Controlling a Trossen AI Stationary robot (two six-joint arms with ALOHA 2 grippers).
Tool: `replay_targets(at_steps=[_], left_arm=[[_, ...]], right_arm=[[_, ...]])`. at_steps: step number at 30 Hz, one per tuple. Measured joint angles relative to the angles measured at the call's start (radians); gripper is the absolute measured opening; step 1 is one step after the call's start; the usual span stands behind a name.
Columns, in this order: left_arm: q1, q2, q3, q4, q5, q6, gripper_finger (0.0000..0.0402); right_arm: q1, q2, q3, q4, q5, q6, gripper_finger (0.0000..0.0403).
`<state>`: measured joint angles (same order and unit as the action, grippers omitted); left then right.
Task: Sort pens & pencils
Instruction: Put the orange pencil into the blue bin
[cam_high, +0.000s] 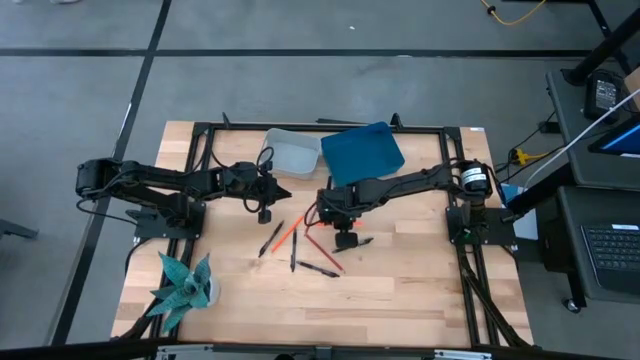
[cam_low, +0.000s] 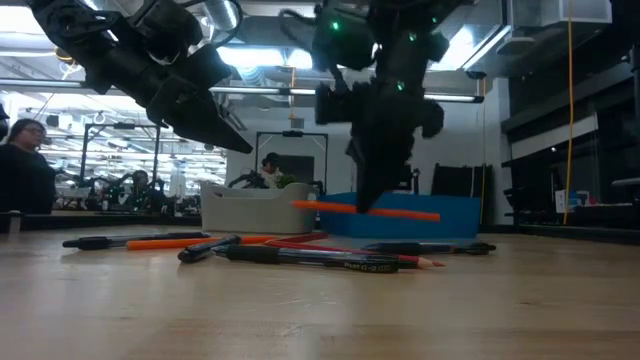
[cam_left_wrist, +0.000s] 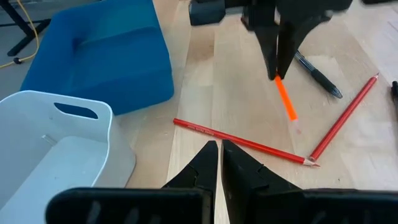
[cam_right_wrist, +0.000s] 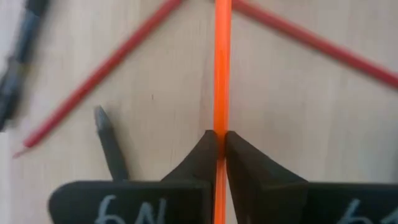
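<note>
Beside the blue plastic bin (cam_high: 363, 152), the right gripper (cam_right_wrist: 219, 146) pinches one thin orange pencil (cam_right_wrist: 222, 68) above the wooden bench (cam_high: 400, 285). The low view shows it lifted. Two red pencils (cam_left_wrist: 239, 140) lie beneath. The left gripper (cam_left_wrist: 219, 155) is closed, empty.

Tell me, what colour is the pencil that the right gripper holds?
Bright orange. The pencil shows best in the right wrist view, clamped in the right gripper.

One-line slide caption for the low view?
Right hand holds an orange pencil level above the table, over scattered pens; the shut left hand hovers beside it.
</note>
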<state>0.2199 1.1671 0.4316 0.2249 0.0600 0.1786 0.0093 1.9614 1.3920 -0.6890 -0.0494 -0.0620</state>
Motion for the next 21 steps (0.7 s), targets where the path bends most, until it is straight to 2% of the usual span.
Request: replay_targets(at_steps=[9, 15, 21], left_arm=[[0.000, 0.000, 0.000, 0.000, 0.000, 0.012, 0.0014], [0.000, 0.000, 0.000, -0.008, 0.000, 0.012, 0.0014], [0.000, 0.000, 0.000, -0.014, 0.000, 0.013, 0.0014]], right_arm=[[-0.019, -0.002, 0.151, -0.127, 0.005, -0.076, 0.0026], [-0.063, -0.002, 0.205, -0.188, 0.005, -0.082, 0.0026], [-0.124, -0.002, 0.208, -0.203, -0.082, -0.101, 0.0025]])
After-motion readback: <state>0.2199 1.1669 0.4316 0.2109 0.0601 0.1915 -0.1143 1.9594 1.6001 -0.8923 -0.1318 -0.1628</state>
